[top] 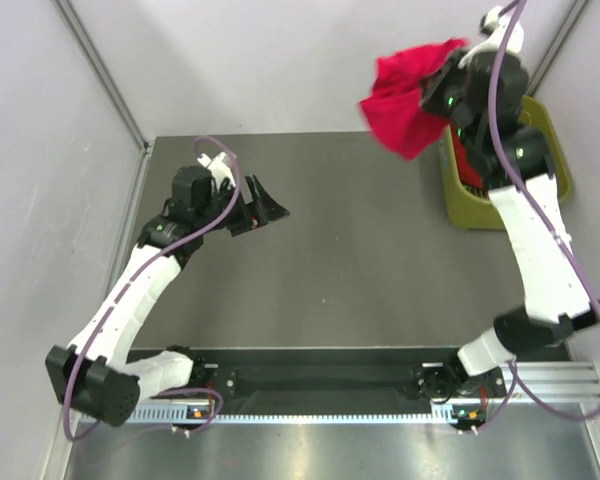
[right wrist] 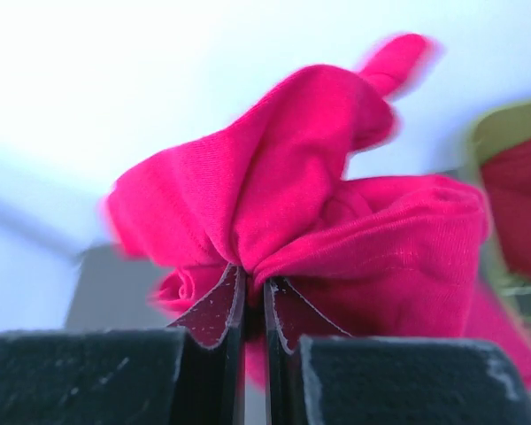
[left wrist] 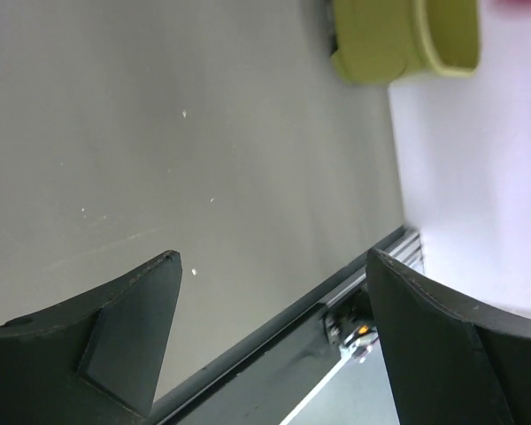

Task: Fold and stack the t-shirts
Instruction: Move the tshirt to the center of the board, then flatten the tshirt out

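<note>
Bolted along the near edge, the black mounting rail point(top: 320, 385) carries both arm bases. From its left end the left arm point(top: 130, 300) reaches up over the grey table point(top: 360, 250). The left gripper point(top: 263, 212) sits over the left-hand part of the table, pointing right. In the left wrist view the left gripper point(left wrist: 273, 257) has its two dark fingers point(left wrist: 128, 336) spread wide apart. Bare tabletop point(left wrist: 159, 133) and part of the dark rail show between them, and they grasp and touch nothing.

Further right, a red t-shirt point(top: 405, 100) is held up in the air over the far right of the table. In the top view it sits just left of the yellow-green basket point(top: 555, 140). It is a crumpled bunch, with no collar or hem to be made out. Its longer run slants from the upper right, at the grip, down and leftward to a pointed tip toward the table's far edge.

The right gripper point(top: 448, 88) is at the shirt's right side. In the right wrist view the right gripper point(right wrist: 252, 297) has its fingers point(right wrist: 217, 310) clenched almost together on a gathered pinch of the t-shirt point(right wrist: 336, 204). The cloth billows out beyond the tips.

At the far right stands the basket point(right wrist: 496, 133), with a second red shirt point(top: 470, 165) lying inside it.
</note>
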`<state>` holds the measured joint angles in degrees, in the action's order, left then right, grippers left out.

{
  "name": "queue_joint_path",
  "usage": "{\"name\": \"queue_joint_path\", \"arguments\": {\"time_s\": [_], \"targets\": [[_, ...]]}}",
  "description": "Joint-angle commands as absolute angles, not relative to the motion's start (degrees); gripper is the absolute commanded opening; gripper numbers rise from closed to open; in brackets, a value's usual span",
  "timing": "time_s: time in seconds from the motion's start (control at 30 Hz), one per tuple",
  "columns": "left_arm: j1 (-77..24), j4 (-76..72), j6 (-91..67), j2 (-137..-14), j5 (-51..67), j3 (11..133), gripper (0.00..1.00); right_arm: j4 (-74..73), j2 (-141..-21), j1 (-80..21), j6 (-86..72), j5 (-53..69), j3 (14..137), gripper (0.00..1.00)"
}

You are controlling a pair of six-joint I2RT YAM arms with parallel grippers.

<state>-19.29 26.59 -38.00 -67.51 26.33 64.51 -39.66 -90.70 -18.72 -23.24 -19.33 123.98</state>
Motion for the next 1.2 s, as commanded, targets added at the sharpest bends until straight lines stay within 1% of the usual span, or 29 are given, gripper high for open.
{"name": "queue_joint_path", "arguments": {"time_s": [0.0,0.03,0.07,0.1,0.13,0.17,0.2,0.23,0.3,0.33,0.4,0.47,0.5,0.53,0.57,0.63,0.67,0.77,0.8,0.9,0.93,0.97,1.0,1.07,1.1,1.13,1.17], "targets": [[-18.5,25.9,-43.1,-61.1,23.6,67.1,0.89,-40.3,-84.2,-24.6,-26.4,-17.7,111.6,0.0],[-18.5,27.1,-43.6,-60.1,22.6,67.6,0.9,-39.0,-80.9,-27.4,-27.2,-16.9,107.7,0.0],[-18.5,28.5,-43.6,-58.6,19.8,67.8,0.91,-37.7,-79.2,-28.8,-28.0,-14.6,103.5,0.05],[-18.5,33.1,-43.3,-57.9,17.9,68.3,0.91,-34.9,-77.5,-29.8,-28.4,-12.2,94.4,0.16],[-18.5,35.6,-42.8,-57.1,15.2,69.3,0.92,-33.9,-74.7,-30.4,-28.7,-9.3,90.0,0.4],[-18.5,38.5,-42.8,-55.6,10.4,70.0,0.95,-33.6,-73.7,-30.5,-30.3,-4.6,85.9,0.48],[-18.5,40.7,-42.8,-54.9,8.4,70.3,0.97,-33.9,-72.7,-30.4,-31.0,-3.3,78.6,0.57],[-18.4,43.7,-42.6,-54.1,7.2,70.5,0.98,-33.8,-70.7,-30.4,-31.1,-2.0,74.8,0.7],[-18.4,45.3,-42.5,-52.4,6.7,70.1,0.98,-34.1,-69.0,-30.4,-30.2,2.4,65.3,0.76],[-18.4,46.1,-42.8,-52.0,6.9,68.8,0.98,-35.0,-67.7,-30.4,-29.5,3.7,63.0,0.79],[-18.4,45.6,-43.4,-51.2,8.2,66.8,0.98,-36.6,-65.1,-30.4,-29.4,6.0,56.8,0.81],[-18.4,41.6,-45.1,-51.3,10.4,62.3,0.97,-35.9,-62.4,-30.4,-30.0,8.2,52.4,0.81],[-18.5,39.8,-46.1,-51.8,11.9,60.7,0.95,-34.7,-59.8,-30.4,-30.7,9.0,48.6,0.8],[-18.6,37.6,-48.2,-52.3,16.0,56.8,0.92,-33.6,-58.6,-30.5,-31.4,9.7,46.7,0.79],[-19.0,33.4,-49.6,-54.1,17.2,55.0,0.91,-32.1,-57.5,-30.5,-33.2,11.8,43.2,0.79],[-21.9,29.1,-51.5,-56.8,18.4,51.6,0.88,-27.7,-55.4,-30.4,-35.7,13.2,40.5,0.76],[-23.1,28.2,-51.3,-60.2,17.4,51.4,0.88,-26.0,-55.2,-30.5,-38.3,14.3,39.5,0.75],[-24.5,24.7,-49.7,-67.5,15.9,51.1,0.88,-16.1,-56.5,-30.5,-43.7,17.8,33.5,0.74],[-24.2,20.4,-49.7,-69.3,17.0,50.9,0.87,-11.2,-58.3,-30.5,-44.9,18.6,32.7,0.74],[-24.2,14.0,-49.4,-77.4,21.5,51.9,0.83,-6.5,-61.9,-30.4,-46.1,19.5,32.6,0.74],[-24.2,12.7,-48.4,-79.7,22.4,54.6,0.83,-6.6,-64.8,-30.4,-44.7,19.3,33.5,0.74],[-24.2,12.1,-47.6,-84.2,23.5,56.1,0.81,-7.0,-66.5,-30.4,-43.7,18.8,34.6,0.74],[-24.2,12.0,-46.8,-86.4,26.7,57.9,0.75,-8.4,-69.8,-30.4,-43.1,18.5,37.2,0.74],[-24.3,13.4,-44.4,-92.7,29.2,63.4,0.7,-9.7,-72.6,-30.4,-40.7,18.7,41.0,0.72],[-24.3,14.0,-44.2,-94.6,31.1,64.8,0.65,-10.5,-73.7,-30.3,-40.3,18.5,42.1,0.7],[-24.3,14.2,-44.3,-96.4,32.3,66.8,0.6,-10.5,-75.4,-30.2,-40.0,18.5,42.8,0.65],[-24.3,14.2,-44.6,-99.4,33.8,68.2,0.53,-10.4,-76.6,-30.1,-39.3,18.5,43.9,0.57]]}}
